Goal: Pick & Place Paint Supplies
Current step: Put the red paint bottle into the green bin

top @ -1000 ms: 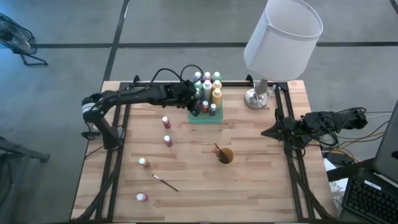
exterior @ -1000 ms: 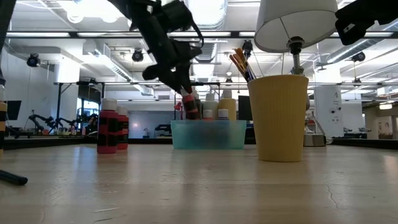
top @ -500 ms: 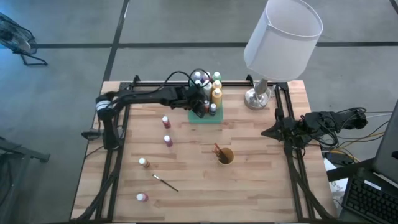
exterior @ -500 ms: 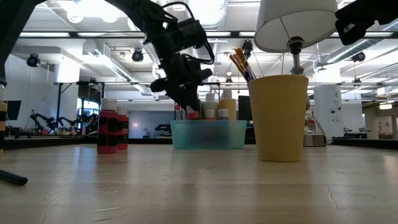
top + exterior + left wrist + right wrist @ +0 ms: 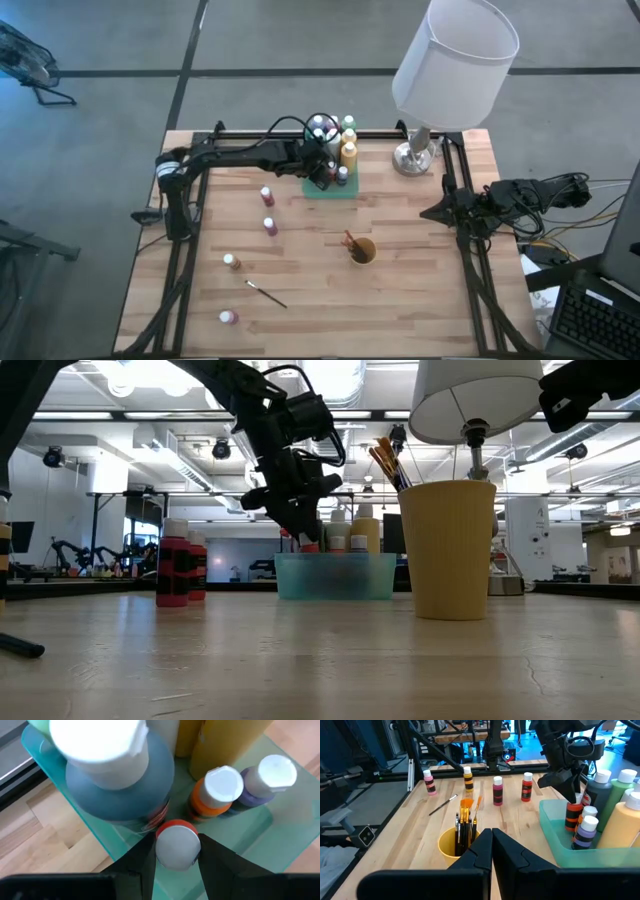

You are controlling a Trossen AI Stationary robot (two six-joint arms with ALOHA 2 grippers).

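From above, the left arm stretched across to the green tray, left gripper over it. Left wrist: fingers clamped a red bottle inside the tray. Right wrist: right gripper parked well apart, fingers together.

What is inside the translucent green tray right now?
The translucent green rectangular tray holds upright paint bottles: an orange one, a purple one, yellow, dark and green ones behind. The left gripper holds a red-collared bottle over the tray. Bottles beneath the arm are hidden.
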